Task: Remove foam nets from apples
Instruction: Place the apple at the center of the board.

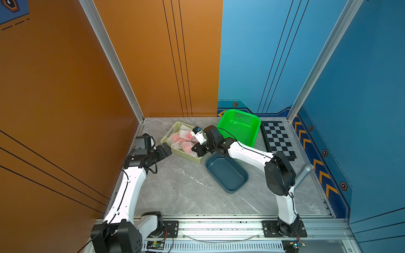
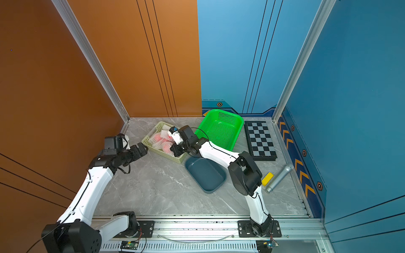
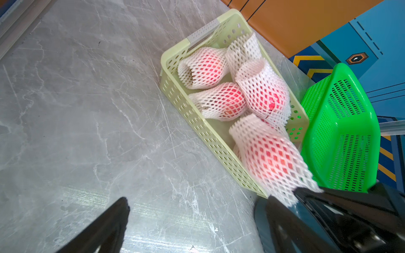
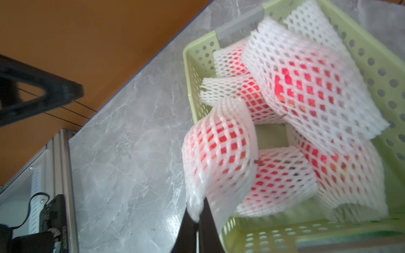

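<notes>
Right now the right gripper (image 4: pixel 198 219) is pinching tight on the end of a foam net (image 4: pixel 219 175) sleeving an apple (image 4: pixel 222 139) at the pale yellow basket (image 4: pixel 192 65) rim, while the left gripper (image 1: pixel 168 150) is hovering wide open just beside that basket.

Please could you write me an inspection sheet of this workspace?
Surface: grey marble table, no spill seen.
Job's things: apples in foam nets lie in the pale yellow basket; none seen bare.
Clutter: green basket, dark blue tray, chessboard, metal cylinder, yellow block.
Grippers: left gripper open beside the basket; right gripper shut on the end of one foam net.
Cables: black cable loops at both arms.
Surroundings: orange wall, blue wall.
</notes>
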### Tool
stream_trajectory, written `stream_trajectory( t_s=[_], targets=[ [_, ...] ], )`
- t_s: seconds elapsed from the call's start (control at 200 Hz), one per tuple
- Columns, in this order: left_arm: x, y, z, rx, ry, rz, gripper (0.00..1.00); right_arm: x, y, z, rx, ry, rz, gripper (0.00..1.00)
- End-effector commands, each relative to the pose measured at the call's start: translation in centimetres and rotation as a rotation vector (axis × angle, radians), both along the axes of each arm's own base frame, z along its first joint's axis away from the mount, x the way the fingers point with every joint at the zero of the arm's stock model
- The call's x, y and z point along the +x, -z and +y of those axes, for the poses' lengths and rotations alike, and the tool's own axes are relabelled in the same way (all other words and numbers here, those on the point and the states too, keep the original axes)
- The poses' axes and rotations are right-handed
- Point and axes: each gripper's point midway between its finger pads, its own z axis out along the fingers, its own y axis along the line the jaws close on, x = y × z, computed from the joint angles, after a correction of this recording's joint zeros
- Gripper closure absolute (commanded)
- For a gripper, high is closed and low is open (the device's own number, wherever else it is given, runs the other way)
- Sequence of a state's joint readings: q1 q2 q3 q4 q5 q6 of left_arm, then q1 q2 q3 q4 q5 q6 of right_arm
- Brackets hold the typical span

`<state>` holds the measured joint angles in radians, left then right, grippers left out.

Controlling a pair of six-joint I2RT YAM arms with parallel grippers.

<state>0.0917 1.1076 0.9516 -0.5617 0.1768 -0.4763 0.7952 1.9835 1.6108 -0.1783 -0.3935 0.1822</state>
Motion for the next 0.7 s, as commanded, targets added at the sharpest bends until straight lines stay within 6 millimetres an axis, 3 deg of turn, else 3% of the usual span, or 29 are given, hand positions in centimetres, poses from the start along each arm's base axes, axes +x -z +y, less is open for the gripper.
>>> stream_trajectory(
  t_s=[0.0, 0.16, 0.315, 0.546, 0.696],
  targets=[
    [-0.4, -0.1, -0.6, -0.026, 0.028, -0.003, 0.02, -3.4, -4.2, 0.0, 0.074, -0.082, -0.085, 1.00],
    [-0.8, -0.1, -0.8, -0.039, 0.032, -0.009, 0.02, -8.5, -3.8, -0.6, 0.079, -0.140, -0.068, 1.00],
    [-1.3, 0.4, -0.7, -0.037, 0.015, -0.005, 0.02, -12.9, -0.9, -0.2, 0.058, -0.192, -0.008, 1.00],
    [-1.7, 1.6, -0.7, -0.066, -0.012, 0.011, 0.02, -14.0, 6.3, -1.1, -0.022, -0.048, 0.061, 1.00],
    [-1.8, 1.9, -0.7, -0.070, -0.019, 0.014, 0.02, -16.0, 10.5, -1.7, -0.173, -0.060, 0.051, 1.00]
  ],
)
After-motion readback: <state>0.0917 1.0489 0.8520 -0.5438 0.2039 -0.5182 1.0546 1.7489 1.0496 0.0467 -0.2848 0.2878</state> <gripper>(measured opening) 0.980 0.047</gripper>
